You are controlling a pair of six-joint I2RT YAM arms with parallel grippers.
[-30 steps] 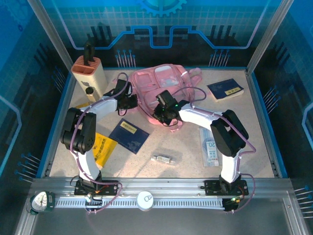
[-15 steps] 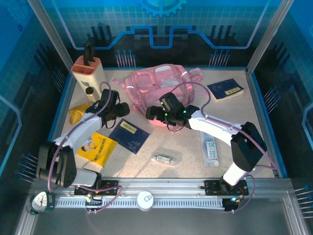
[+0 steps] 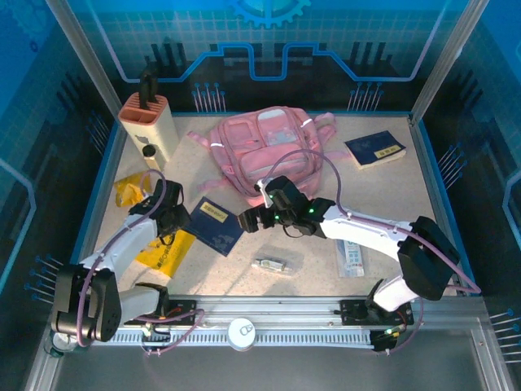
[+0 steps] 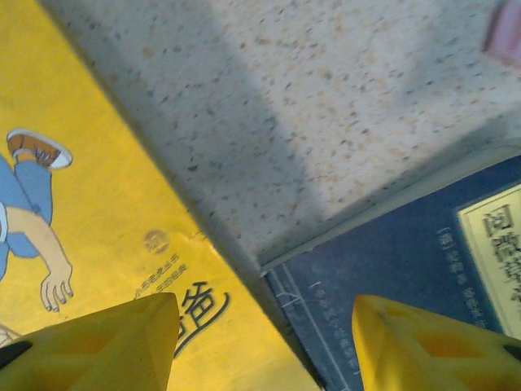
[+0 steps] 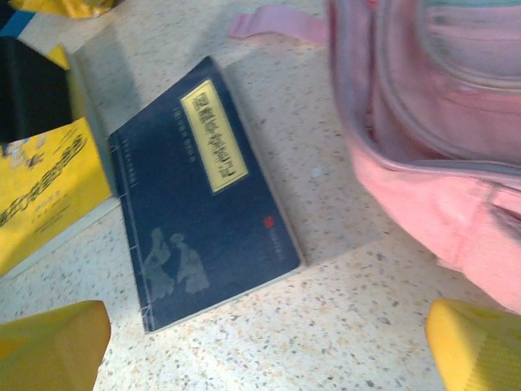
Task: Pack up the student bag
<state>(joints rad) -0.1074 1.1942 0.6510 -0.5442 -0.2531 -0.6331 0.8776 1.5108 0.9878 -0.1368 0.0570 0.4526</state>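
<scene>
Now, left fingers (image 4: 106,342) spread low over yellow book (image 4: 98,204), right fingers (image 5: 49,338) spread beside student bag (image 5: 423,106).

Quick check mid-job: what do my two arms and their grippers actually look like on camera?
The left arm and right arm match: white link shells, black joint housings, a purple cable looping along each. The left gripper and right gripper have blocky yellow fingertips; a green light glows on the right wrist.

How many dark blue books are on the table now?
2. One dark blue book lies by the student bag's near-left side, beside the yellow book; the second dark blue book lies right of the bag. Others could be hidden under the bag.
</scene>
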